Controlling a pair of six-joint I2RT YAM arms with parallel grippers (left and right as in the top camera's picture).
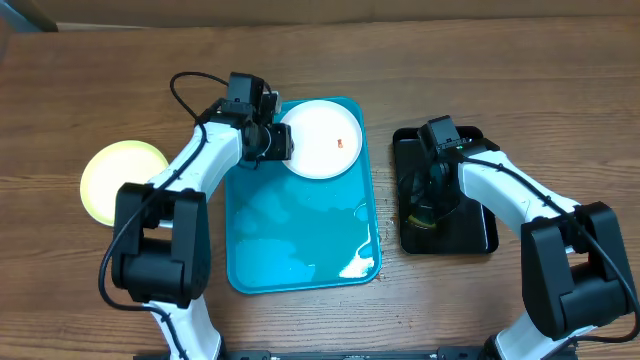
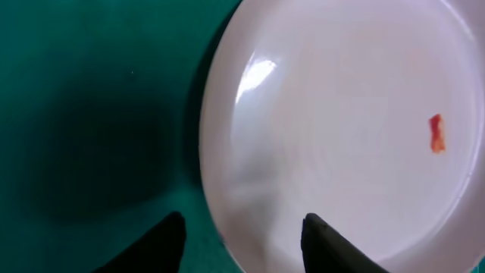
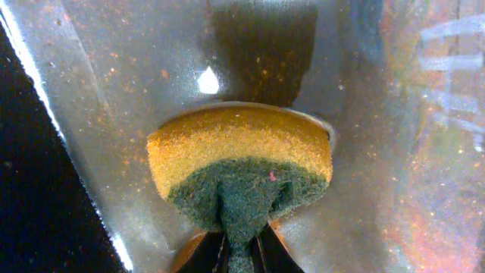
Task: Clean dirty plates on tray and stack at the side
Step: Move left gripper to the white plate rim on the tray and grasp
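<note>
While the left gripper (image 1: 283, 140) hangs over the far end of the turquoise tray (image 1: 300, 270), its jaws stand apart and straddle the rim of the white plate (image 1: 318, 140) at the plate's 9 o'clock edge. In the left wrist view, one finger (image 2: 163, 246) is over the tray floor and the other is over the plate's inner surface. They look clear of the rim, though the blur makes contact hard to judge.

The white plate lies flat in the tray's 1 o'clock corner. It carries a small orange-red smear (image 2: 436, 134) toward its 3 o'clock side as seen from overhead.

A pale yellow-green plate (image 1: 120, 182) rests on the wooden table (image 1: 500, 60) at 9 o'clock from the tray, well apart from it.

At 3 o'clock from the turquoise tray sits a glossy black tray (image 1: 480, 238). The right gripper (image 3: 242, 246) is down inside it, clamped on a sponge (image 3: 242, 163). The sponge's dark green scouring side is pinched between the fingers. Its yellow foam side is pressed to the black tray's speckled floor.
</note>
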